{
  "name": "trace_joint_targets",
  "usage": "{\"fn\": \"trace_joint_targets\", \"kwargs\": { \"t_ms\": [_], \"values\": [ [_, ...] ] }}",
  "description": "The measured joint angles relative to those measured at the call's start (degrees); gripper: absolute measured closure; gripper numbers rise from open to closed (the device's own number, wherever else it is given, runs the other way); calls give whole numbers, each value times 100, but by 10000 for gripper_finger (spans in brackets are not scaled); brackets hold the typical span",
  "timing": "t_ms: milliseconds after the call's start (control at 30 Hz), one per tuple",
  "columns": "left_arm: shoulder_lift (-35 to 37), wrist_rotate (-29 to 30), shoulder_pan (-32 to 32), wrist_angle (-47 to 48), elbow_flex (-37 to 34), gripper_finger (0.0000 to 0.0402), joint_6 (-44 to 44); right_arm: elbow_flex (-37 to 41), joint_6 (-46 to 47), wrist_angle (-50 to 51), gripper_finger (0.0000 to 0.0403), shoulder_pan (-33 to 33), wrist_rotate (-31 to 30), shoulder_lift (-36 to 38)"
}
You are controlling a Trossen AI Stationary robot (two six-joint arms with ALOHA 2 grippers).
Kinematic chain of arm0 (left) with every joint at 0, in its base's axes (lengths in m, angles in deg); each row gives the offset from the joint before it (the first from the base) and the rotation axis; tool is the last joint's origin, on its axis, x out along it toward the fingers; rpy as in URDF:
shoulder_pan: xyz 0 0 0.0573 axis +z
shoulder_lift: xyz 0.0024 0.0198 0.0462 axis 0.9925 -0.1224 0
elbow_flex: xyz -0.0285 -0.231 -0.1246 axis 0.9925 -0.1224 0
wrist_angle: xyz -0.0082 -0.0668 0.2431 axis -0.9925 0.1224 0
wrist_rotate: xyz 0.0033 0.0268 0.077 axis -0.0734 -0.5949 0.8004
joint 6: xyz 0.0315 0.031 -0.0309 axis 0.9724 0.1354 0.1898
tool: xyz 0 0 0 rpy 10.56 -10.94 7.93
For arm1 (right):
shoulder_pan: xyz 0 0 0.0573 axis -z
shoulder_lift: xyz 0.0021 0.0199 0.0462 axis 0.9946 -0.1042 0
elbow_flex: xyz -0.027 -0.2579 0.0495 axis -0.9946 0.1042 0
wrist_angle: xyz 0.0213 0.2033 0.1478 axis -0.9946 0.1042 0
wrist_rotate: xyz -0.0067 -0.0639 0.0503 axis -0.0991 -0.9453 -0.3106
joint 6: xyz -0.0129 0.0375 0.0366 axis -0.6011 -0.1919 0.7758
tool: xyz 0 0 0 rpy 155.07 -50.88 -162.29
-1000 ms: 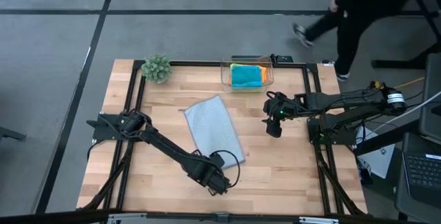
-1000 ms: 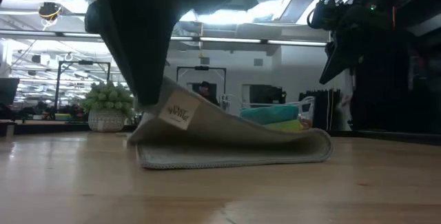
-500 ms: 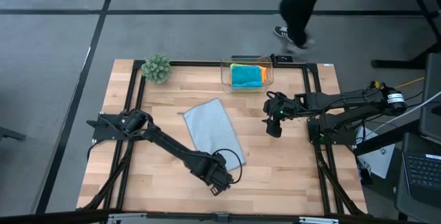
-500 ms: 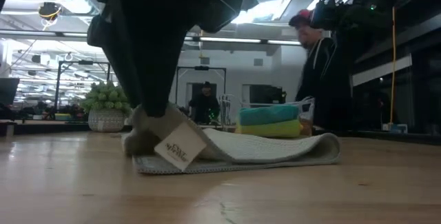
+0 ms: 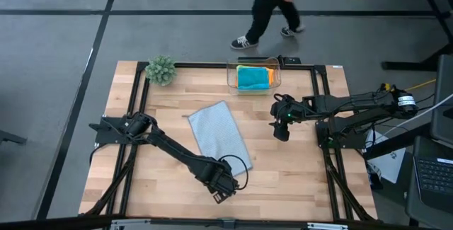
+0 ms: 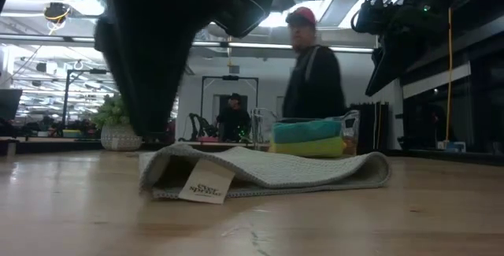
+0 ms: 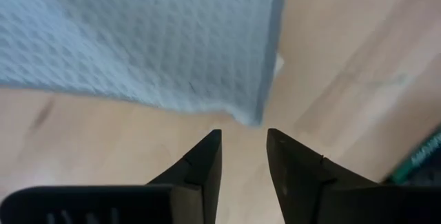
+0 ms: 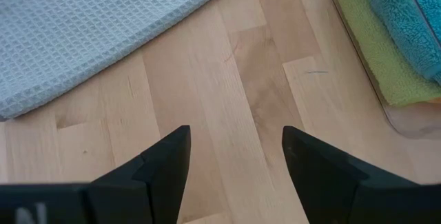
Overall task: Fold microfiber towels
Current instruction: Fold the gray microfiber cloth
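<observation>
The left hand (image 5: pixel 225 190) hovers low, fingers apart and empty, just beside the grey towel's (image 5: pixel 218 130) corner; the right hand (image 5: pixel 281 132) waits, fingers apart.

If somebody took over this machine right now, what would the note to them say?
Left pincer: open and empty, just off the near corner of the grey towel.
Right pincer: open and empty, hanging above bare table between the grey towel and the clear box.
Grey towel lies folded over once on the table, its label showing at the near edge.
Turquoise towel sits on top in the clear box, lime green and orange beside or under it.
Left to do: probably another fold on the grey towel; how well the boxed ones are folded is unclear.
</observation>
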Motion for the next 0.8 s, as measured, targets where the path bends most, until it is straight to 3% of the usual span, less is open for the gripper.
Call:
{"fn": "trace_joint_targets", "kwargs": {
  "t_ms": [167,367,800],
  "values": [
    [0,570,56,-53,0,293,-83,0,-1,2,170,0,0,-1],
    [0,664,100,-96,-56,294,256,0,-7,4,170,0,0,-2],
    [33,595,143,-608,-955,294,17,0,-20,2,170,0,0,-2]
  ]
}}
